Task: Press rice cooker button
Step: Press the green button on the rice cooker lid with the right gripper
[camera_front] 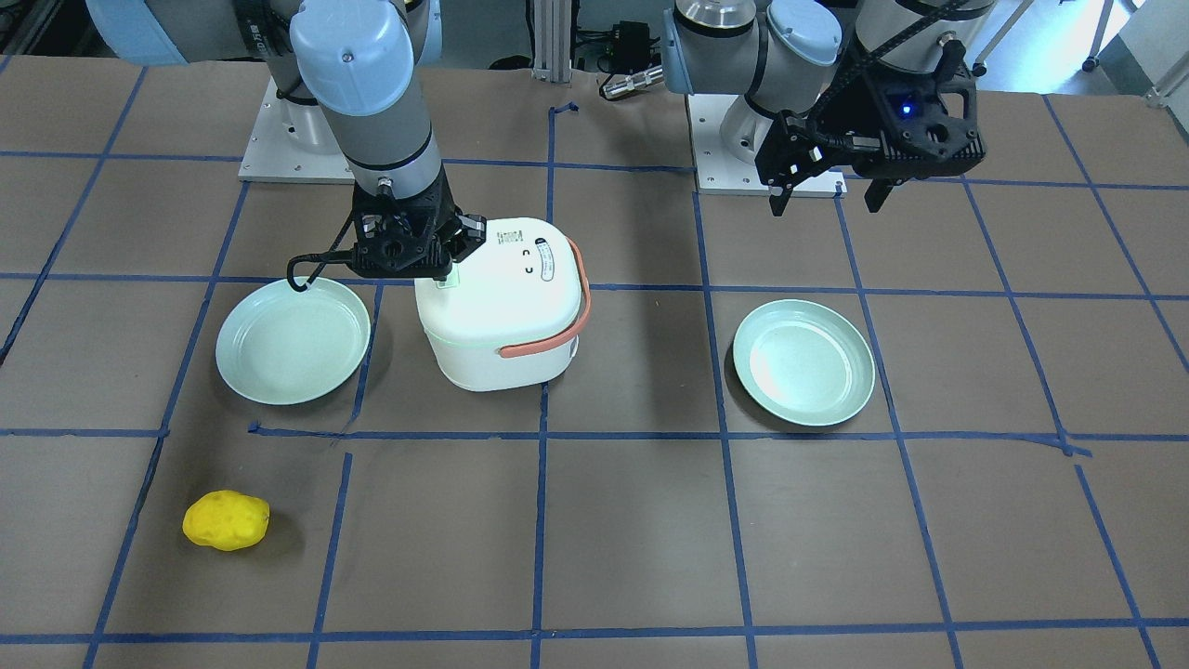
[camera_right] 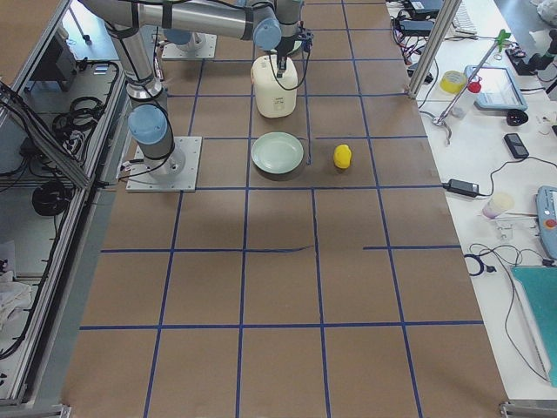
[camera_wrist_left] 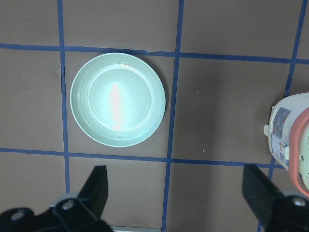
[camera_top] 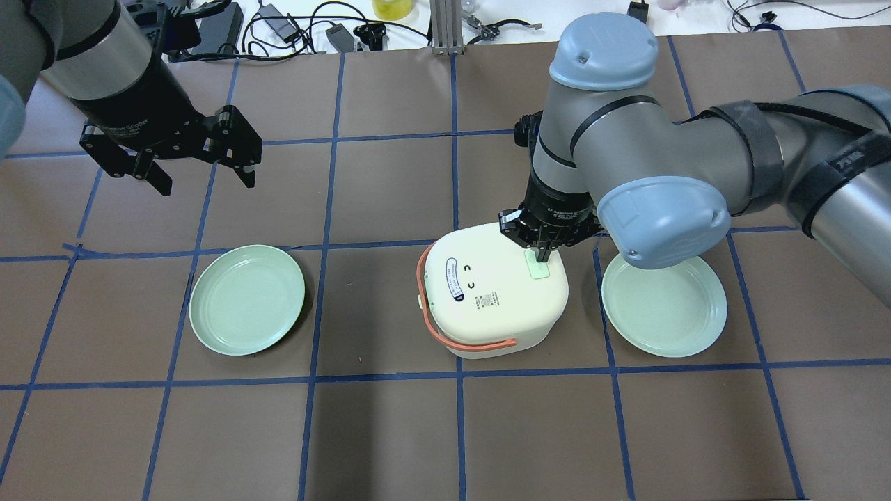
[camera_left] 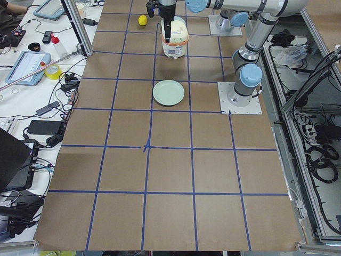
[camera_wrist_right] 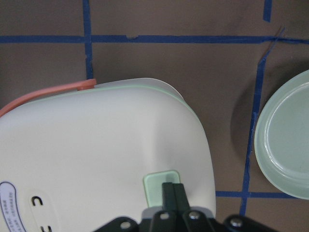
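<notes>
The white rice cooker (camera_top: 491, 292) with an orange handle stands mid-table; it also shows in the front view (camera_front: 502, 302) and the right wrist view (camera_wrist_right: 96, 159). Its pale green button (camera_top: 539, 268) sits near the lid's edge, also in the right wrist view (camera_wrist_right: 157, 186). My right gripper (camera_top: 544, 256) is shut, its fingertips (camera_wrist_right: 173, 191) down on the button. My left gripper (camera_top: 202, 179) is open and empty, held high above the table, far from the cooker; a green plate lies ahead of its fingers.
Two pale green plates lie on either side of the cooker (camera_top: 247, 299) (camera_top: 665, 305). A yellow sponge-like lump (camera_front: 226, 520) lies near the operators' side. Blue tape lines grid the brown table. Cables and tools lie along the far edge (camera_top: 313, 24).
</notes>
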Action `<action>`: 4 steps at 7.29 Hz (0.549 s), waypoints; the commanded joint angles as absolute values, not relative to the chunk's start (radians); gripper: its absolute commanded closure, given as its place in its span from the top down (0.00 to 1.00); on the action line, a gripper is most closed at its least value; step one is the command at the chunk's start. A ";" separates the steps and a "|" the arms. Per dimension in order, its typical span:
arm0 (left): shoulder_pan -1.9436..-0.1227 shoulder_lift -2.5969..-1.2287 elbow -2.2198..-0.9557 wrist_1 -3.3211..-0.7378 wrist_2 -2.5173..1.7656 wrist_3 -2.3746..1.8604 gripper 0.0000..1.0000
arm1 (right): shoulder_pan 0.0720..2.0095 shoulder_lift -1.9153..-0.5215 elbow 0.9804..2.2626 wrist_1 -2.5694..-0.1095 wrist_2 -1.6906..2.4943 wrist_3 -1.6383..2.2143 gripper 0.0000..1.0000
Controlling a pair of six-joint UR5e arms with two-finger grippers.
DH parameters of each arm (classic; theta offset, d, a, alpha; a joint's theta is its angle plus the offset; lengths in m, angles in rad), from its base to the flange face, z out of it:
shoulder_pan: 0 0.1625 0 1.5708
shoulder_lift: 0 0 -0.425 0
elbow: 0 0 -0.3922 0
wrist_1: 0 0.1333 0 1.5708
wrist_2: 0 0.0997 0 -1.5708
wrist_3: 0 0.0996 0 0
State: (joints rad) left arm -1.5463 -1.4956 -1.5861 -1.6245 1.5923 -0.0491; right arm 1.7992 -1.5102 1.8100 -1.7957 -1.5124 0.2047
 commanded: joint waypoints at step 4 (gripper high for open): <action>-1.546 -1.496 -1.586 -1.624 1.592 -0.051 1.00 | 1.799 -1.508 1.816 -1.796 -1.509 0.204 0.17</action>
State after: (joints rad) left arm -1.5463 -1.4956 -1.5861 -1.6245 1.5923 -0.0498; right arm 1.7994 -1.5090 1.8176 -1.7951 -1.5096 0.2053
